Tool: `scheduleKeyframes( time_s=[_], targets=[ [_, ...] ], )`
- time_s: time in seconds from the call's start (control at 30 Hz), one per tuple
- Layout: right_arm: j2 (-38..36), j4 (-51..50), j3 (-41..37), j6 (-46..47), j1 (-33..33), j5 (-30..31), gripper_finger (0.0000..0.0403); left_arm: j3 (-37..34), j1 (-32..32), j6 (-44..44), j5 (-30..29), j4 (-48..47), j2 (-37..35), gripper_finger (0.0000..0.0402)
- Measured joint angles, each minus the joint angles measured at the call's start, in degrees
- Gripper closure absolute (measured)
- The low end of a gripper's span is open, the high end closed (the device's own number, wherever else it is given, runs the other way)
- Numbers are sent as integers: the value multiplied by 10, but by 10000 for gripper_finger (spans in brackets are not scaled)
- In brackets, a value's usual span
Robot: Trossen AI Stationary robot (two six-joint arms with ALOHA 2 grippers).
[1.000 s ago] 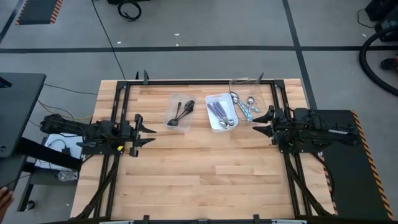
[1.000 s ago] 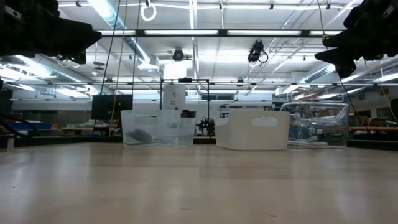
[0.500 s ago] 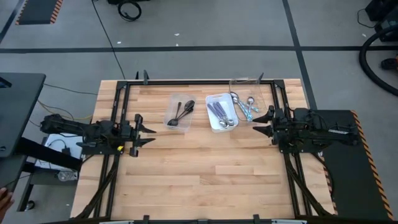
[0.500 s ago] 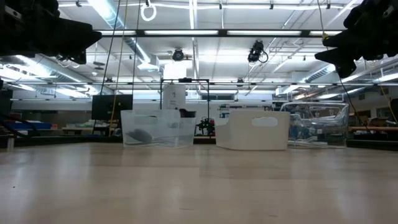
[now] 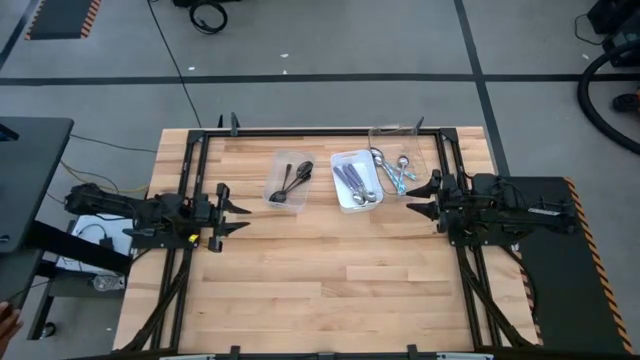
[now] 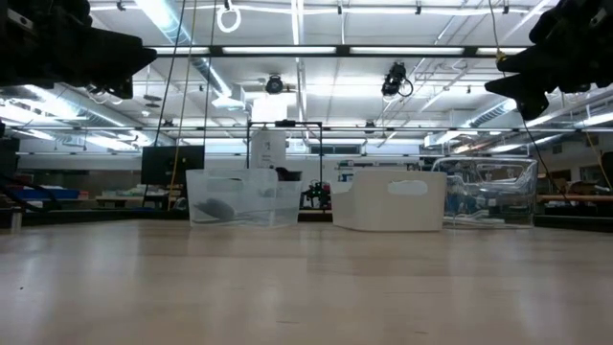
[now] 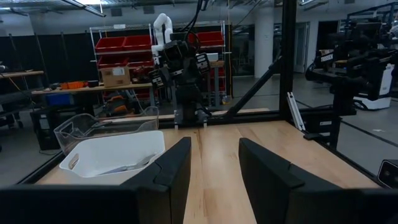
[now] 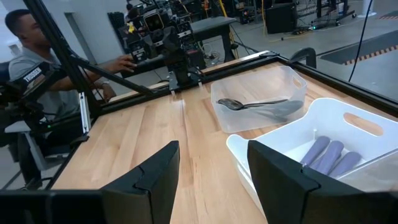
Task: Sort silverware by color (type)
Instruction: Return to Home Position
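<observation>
Spoons lie sorted at the far middle of the table [image 5: 330, 280]. Dark spoons [image 5: 293, 180] slant near-left to far-right in the left clear bin [image 5: 272, 197]. Violet spoons [image 5: 350, 178] fill the white bin [image 5: 345, 205], and blue spoons [image 5: 398, 176] the right clear bin [image 5: 385, 133]. Left jaws and right jaws hang released at opposite table edges. The right wrist view shows a person [image 8: 31, 53].

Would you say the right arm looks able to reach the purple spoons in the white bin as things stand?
Probably yes: the right pincer hangs open near the white bin, only bare table lies between, and the purple spoons lie uncovered.
</observation>
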Motion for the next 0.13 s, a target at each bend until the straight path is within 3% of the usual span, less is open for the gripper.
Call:
scheduleKeyframes(
  time_s=[0.13],
  targets=[
    [0,0,0,0,0,0,204,0,0,0,0,0,0,260]
  ],
)
